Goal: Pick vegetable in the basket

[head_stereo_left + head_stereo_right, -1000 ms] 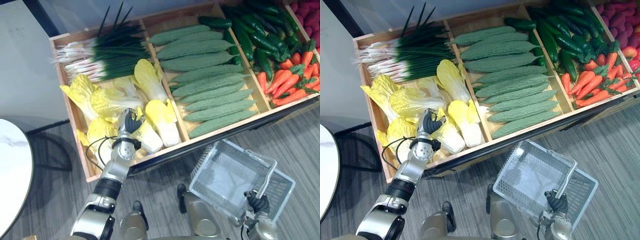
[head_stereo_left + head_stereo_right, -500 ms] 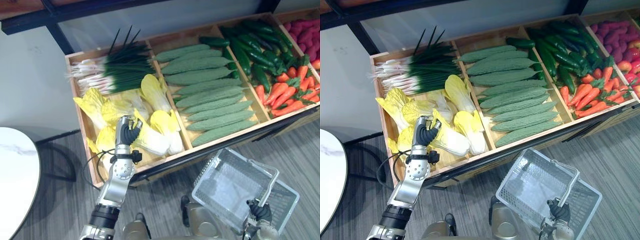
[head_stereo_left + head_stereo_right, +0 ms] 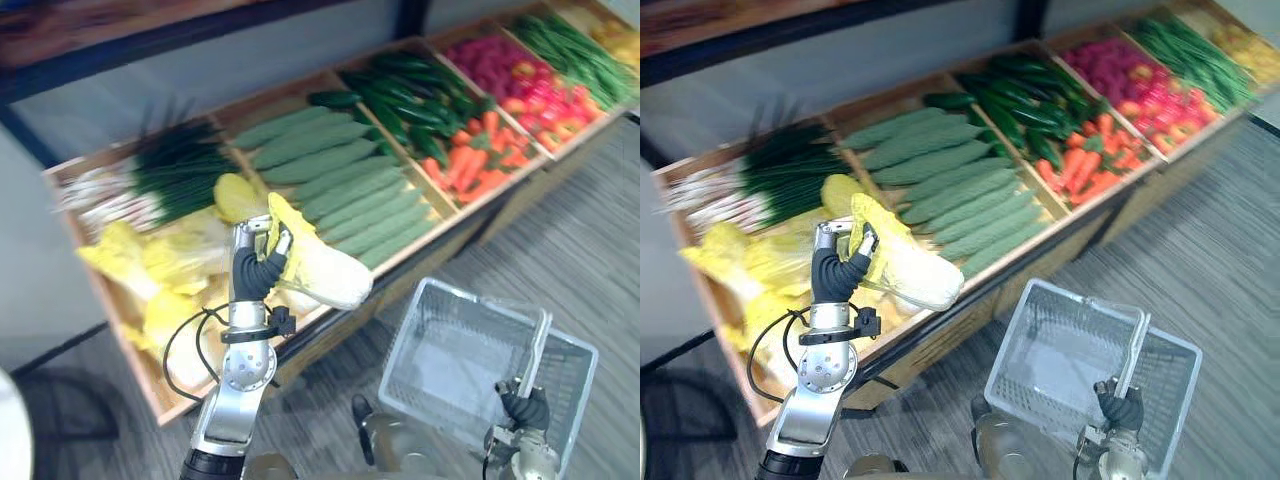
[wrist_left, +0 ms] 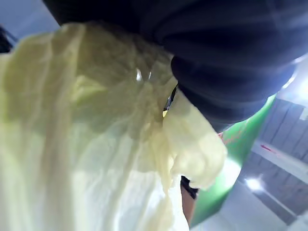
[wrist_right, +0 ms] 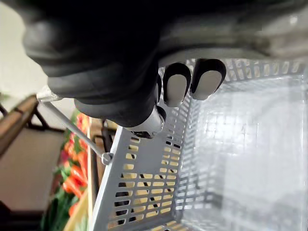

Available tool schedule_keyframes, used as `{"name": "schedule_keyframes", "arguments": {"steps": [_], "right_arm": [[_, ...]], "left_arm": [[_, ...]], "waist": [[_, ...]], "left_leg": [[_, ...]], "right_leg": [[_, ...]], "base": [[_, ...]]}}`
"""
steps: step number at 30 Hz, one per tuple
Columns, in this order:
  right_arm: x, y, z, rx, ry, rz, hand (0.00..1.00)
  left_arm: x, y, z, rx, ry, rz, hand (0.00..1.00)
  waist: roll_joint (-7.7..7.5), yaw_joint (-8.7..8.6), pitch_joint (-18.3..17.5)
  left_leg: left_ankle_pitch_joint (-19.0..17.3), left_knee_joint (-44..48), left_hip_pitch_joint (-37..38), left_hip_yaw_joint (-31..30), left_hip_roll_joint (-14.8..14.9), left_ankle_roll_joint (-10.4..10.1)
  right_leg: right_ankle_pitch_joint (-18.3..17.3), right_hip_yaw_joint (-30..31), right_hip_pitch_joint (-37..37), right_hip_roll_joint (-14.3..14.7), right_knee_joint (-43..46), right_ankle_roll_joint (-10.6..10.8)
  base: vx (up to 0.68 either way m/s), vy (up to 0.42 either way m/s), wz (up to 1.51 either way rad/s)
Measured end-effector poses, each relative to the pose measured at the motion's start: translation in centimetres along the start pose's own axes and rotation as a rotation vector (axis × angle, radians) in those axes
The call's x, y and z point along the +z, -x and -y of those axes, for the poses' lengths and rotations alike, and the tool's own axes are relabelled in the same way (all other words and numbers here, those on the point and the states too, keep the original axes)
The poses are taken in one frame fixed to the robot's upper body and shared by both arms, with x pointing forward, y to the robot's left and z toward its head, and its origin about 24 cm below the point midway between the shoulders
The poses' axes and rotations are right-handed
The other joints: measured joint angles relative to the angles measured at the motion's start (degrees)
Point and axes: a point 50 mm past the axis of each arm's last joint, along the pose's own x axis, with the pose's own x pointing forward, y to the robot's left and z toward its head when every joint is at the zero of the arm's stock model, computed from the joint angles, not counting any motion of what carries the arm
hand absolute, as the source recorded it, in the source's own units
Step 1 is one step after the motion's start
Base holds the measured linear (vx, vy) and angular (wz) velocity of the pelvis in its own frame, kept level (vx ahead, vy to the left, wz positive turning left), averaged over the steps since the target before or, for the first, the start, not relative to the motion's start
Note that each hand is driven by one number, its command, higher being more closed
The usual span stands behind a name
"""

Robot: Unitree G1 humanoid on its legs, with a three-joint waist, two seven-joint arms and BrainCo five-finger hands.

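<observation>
My left hand (image 3: 256, 268) is shut on a yellow-white napa cabbage (image 3: 318, 265), lifted above the front edge of the wooden produce crate (image 3: 120, 330). In the left wrist view the cabbage's pale leaves (image 4: 86, 139) press close against the dark hand cover. The grey plastic basket (image 3: 480, 372) hangs low at the right, empty, and my right hand (image 3: 525, 408) is shut on the basket's handle (image 3: 536, 345). The right wrist view has the fingers (image 5: 185, 83) curled over the handle (image 5: 72, 127) with the basket's slotted wall (image 5: 144, 192) below.
Several cabbages (image 3: 150, 265) lie in the crate's left bin with green onions (image 3: 170, 170) behind. Bitter gourds (image 3: 340, 185), cucumbers (image 3: 400, 95) and carrots (image 3: 470, 165) fill bins to the right. Grey striped floor lies in front.
My left hand has lifted the cabbage out of its bin and carried it right, over the crate's front edge. The camera has swung; the basket stays in my right hand.
</observation>
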Motion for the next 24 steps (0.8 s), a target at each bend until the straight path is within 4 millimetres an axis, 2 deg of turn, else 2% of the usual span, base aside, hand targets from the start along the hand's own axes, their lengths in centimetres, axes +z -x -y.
{"name": "schedule_keyframes", "arguments": {"steps": [1,2,3,4,5,6,7,8,9,10,11,13,15,16,17,18,19,20,22,24], "right_arm": [[0.6,-0.7,-0.7,0.019,-0.005,0.028,1.00],[1.0,-1.1,-1.1,0.031,-0.007,0.043,1.00],[1.7,-2.2,-2.1,0.063,-0.004,0.074,1.00],[2.4,-3.2,-3.3,0.106,0.007,0.103,1.00],[2.8,-3.7,-3.9,0.129,0.018,0.120,1.00],[3.7,-4.4,-4.5,0.156,0.034,0.152,1.00],[4.3,-4.9,-5.4,0.199,0.048,0.176,1.00],[4.6,-5.0,-5.9,0.221,0.052,0.186,1.00],[5.0,-5.0,-6.7,0.257,0.065,0.204,1.00],[5.2,-5.0,-7.0,0.277,0.072,0.212,1.00],[5.9,-4.8,-8.7,0.346,0.080,0.242,1.00],[6.4,-4.7,-9.7,0.394,0.083,0.263,1.00],[6.9,-4.4,-11.0,0.461,0.083,0.287,1.00],[7.1,-4.3,-11.4,0.476,0.080,0.294,1.00],[7.2,-4.3,-11.5,0.482,0.075,0.296,1.00],[7.1,-4.1,-11.9,0.505,0.082,0.298,1.00],[7.0,-3.9,-12.1,0.525,0.087,0.293,1.00],[6.8,-3.8,-12.1,0.527,0.083,0.286,1.00],[6.5,-3.4,-12.5,0.575,0.069,0.271,1.00],[6.2,-3.1,-12.8,0.610,0.062,0.257,1.00]], "left_arm": [[-0.3,0.0,0.1,-0.002,0.019,-0.012,1.00],[-0.6,0.0,0.1,0.000,0.027,-0.022,1.00],[-1.0,-0.1,0.1,0.002,0.046,-0.043,1.00],[-1.5,-0.1,0.2,-0.004,0.058,-0.069,1.00],[-1.9,-0.1,0.5,-0.016,0.060,-0.086,1.00],[-2.6,-0.4,1.6,-0.052,0.073,-0.112,1.00],[-2.9,-0.6,2.3,-0.084,0.088,-0.121,1.00],[-2.9,-0.6,2.5,-0.096,0.096,-0.121,1.00],[-2.9,-0.7,3.1,-0.128,0.101,-0.123,1.00],[-3.1,-0.6,3.3,-0.139,0.100,-0.128,1.00],[-3.4,-0.2,4.1,-0.182,0.099,-0.142,1.00],[-3.5,0.2,4.7,-0.211,0.105,-0.153,1.00],[-3.7,0.9,5.9,-0.266,0.112,-0.176,1.00],[-3.7,1.1,6.3,-0.284,0.120,-0.183,1.00],[-3.7,1.2,6.6,-0.291,0.128,-0.186,1.00],[-3.6,1.3,6.9,-0.299,0.135,-0.188,1.00],[-3.6,1.4,7.2,-0.311,0.139,-0.191,1.00],[-3.7,1.6,7.5,-0.326,0.138,-0.198,1.00],[-3.8,1.6,7.9,-0.344,0.138,-0.199,1.00],[-3.8,1.6,7.9,-0.351,0.133,-0.196,1.00]], "waist": [[-0.02,-0.94,-0.2],[0.19,-1.04,-0.4],[0.07,-0.63,-0.5],[-0.14,-0.01,-0.5],[0.09,-0.10,-0.5],[1.52,-0.45,-0.6],[2.15,-1.24,-0.7],[2.15,-1.28,-0.7],[2.16,-1.24,-0.7],[2.15,-1.20,-0.7],[2.15,-1.06,-0.7],[2.10,-0.61,-0.7],[2.11,1.13,-0.6],[2.13,1.84,-0.6],[2.18,2.06,-0.6],[2.84,2.03,-0.8],[3.96,1.95,-1.0],[3.57,1.56,-1.2],[2.19,1.32,-1.9],[2.14,1.55,-2.0]], "left_leg": [[-0.1,-0.4,1.4,2.5,-0.3,0.2],[-0.1,-1.2,2.0,3.6,-0.3,0.2],[0.1,-3.0,4.1,7.1,-1.1,0.0],[0.1,-3.7,6.2,9.9,-1.7,-0.2],[0.2,-3.6,6.8,10.7,-1.6,-0.1],[0.3,-3.3,8.0,11.7,-0.8,-0.2],[1.3,-0.2,8.8,11.6,0.9,1.0],[2.3,2.9,8.8,11.2,2.3,2.3],[5.9,10.7,8.1,8.9,5.2,5.7],[8.8,14.9,7.2,6.3,6.6,7.3],[4.5,23.3,0.1,-8.6,4.7,5.7],[2.1,24.2,-4.4,-17.7,1.2,4.3],[-0.5,20.5,-9.8,-28.0,-4.4,3.6],[-0.5,16.1,-12.3,-32.8,-7.1,3.2],[-0.3,13.3,-13.2,-35.2,-8.1,2.9],[3.7,4.1,-13.5,-39.2,-9.4,1.0],[8.9,-1.2,-13.5,-39.8,-9.2,3.2],[8.9,-2.5,-12.7,-39.3,-9.8,3.1],[11.0,-8.8,-9.8,-37.5,-12.5,4.9],[12.3,-12.0,-8.5,-36.2,-14.1,6.0]], "right_leg": [[-1.0,-10.9,0.4,-4.1,1.6,-3.6],[-1.8,-16.2,0.9,-6.0,2.8,-4.7],[-2.3,-25.3,1.8,-9.6,5.5,-5.6],[-0.2,-27.7,1.2,-10.2,6.5,-4.8],[-0.2,-25.2,0.3,-8.9,6.6,-4.8],[-0.5,-22.4,-0.2,-6.2,6.1,-4.9],[-0.6,-19.9,0.0,-3.4,5.2,-5.1],[-0.6,-18.4,0.4,-1.8,4.4,-5.2],[-0.2,-15.6,2.3,1.0,1.8,-5.4],[0.3,-14.2,3.8,2.4,-0.3,-5.6],[1.5,-9.9,7.9,4.9,-6.1,-6.3],[2.5,-7.0,10.0,5.5,-8.6,-5.8],[3.8,-2.1,13.1,5.2,-10.5,-4.3],[4.2,0.1,14.5,4.8,-11.4,-3.6],[4.4,0.7,15.1,4.7,-11.9,-3.3],[4.6,2.5,16.2,5.0,-12.5,-2.1],[4.3,4.3,17.0,6.4,-13.0,-0.5],[4.8,5.5,17.4,5.8,-13.8,0.4],[5.9,7.0,17.6,3.0,-16.5,2.1],[6.8,8.2,17.7,1.8,-18.4,3.1]], "base": [[0.10,-0.019,-1.25],[0.13,-0.059,-1.48],[0.16,-0.127,-1.92],[0.17,-0.146,-2.04],[0.17,-0.158,-1.94],[0.26,-0.171,-1.63],[0.28,-0.164,-1.55],[0.28,-0.133,-1.51],[0.25,-0.104,-1.20],[0.33,-0.064,-1.67],[0.32,-0.016,-1.32],[0.21,0.072,-1.17],[0.24,0.161,-1.18],[0.20,0.179,-0.89],[0.13,0.162,-0.93],[0.14,0.228,-0.79],[0.15,0.241,-0.67],[0.17,0.285,-0.40],[0.12,0.203,-0.15],[0.09,0.163,-0.18]]}}
